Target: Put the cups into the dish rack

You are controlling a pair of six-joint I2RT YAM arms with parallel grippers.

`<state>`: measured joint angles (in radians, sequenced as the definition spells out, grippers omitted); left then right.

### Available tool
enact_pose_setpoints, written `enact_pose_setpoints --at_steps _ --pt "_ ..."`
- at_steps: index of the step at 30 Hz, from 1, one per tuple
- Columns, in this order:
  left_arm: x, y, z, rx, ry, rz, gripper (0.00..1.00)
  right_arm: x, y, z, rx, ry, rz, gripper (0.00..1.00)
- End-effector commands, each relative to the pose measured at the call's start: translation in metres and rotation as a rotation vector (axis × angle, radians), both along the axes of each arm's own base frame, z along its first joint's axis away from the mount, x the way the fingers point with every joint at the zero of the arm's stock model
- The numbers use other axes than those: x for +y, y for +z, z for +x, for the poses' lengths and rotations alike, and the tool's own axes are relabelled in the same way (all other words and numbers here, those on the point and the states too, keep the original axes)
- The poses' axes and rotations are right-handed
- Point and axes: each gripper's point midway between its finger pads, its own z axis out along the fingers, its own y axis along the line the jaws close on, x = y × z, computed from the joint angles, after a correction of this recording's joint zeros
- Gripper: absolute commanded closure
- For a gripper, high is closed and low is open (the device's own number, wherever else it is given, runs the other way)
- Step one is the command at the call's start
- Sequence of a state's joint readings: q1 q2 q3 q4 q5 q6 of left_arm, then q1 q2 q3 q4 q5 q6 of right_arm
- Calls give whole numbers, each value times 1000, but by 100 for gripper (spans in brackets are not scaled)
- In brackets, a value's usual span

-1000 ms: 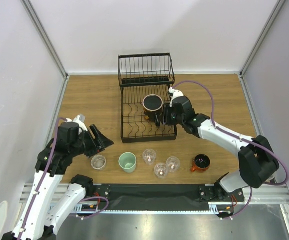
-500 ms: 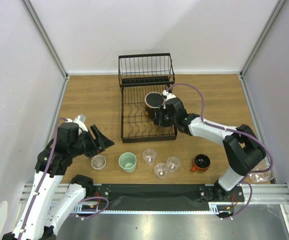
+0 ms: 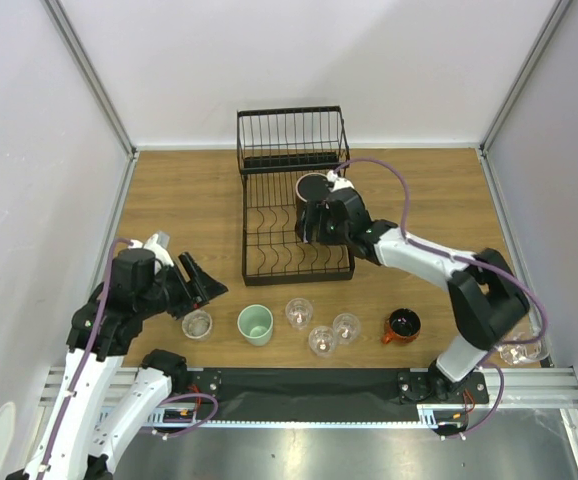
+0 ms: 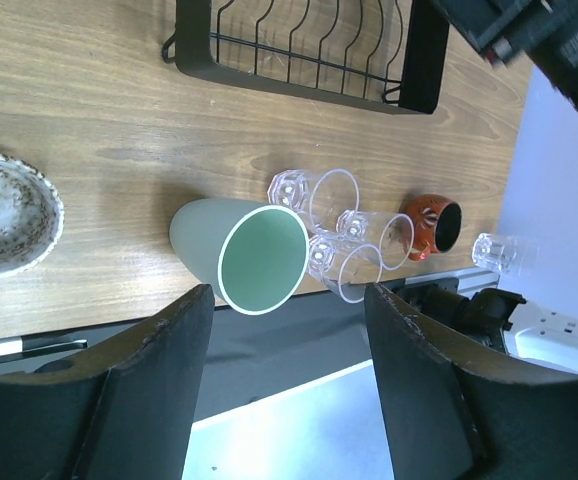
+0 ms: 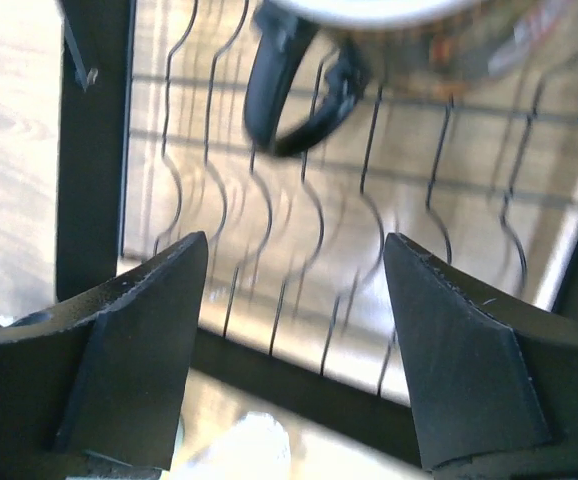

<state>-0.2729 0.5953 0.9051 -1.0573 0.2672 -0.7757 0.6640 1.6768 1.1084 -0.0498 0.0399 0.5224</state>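
I read right gripper (image 5: 294,250) wide open, empty, over the rack (image 3: 247,230); mug (image 3: 312,186) sits in the rack by its basket end. Left gripper (image 4: 287,292) wide open, empty, left of the rack; green cup (image 3: 255,324) on desk (image 3: 189,200) in front of the rack

Dark mug (image 3: 310,185) in blk wire dish rack (image 3: 269,242) (other cups (image 3: 255,324) outside).

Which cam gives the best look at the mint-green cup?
Left wrist: the mint-green cup is large, centred, rim and inside visible. Top external shows it small, from above. Right wrist shows the dish rack and a mug, not it.
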Motion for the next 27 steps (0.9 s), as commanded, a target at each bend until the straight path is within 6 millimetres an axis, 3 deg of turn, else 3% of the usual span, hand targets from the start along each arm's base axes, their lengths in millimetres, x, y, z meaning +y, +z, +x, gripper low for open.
enact_pose_setpoints --at_steps 1,3,7,10,16,21,27 --pt "-5 7 1 -36 -25 -25 32 -15 43 -23 -48 -20 4 23" --pt "-7 5 1 -31 -30 -34 32 -25 43 -37 -30 -32 -10 23" --pt "-10 8 6 -47 -37 -47 32 -68 52 -75 31 -117 -64 26" --pt "-12 9 7 -50 -41 -59 32 -101 40 -104 135 -188 -143 29" --pt "-19 9 13 -52 -52 -95 29 -152 40 -156 284 -315 -196 32" --pt "-30 20 21 -61 -71 -149 29 -181 32 -178 407 -483 -169 32" --pt "-47 38 28 -62 -100 -205 34 -191 0 -189 562 -571 -170 32"
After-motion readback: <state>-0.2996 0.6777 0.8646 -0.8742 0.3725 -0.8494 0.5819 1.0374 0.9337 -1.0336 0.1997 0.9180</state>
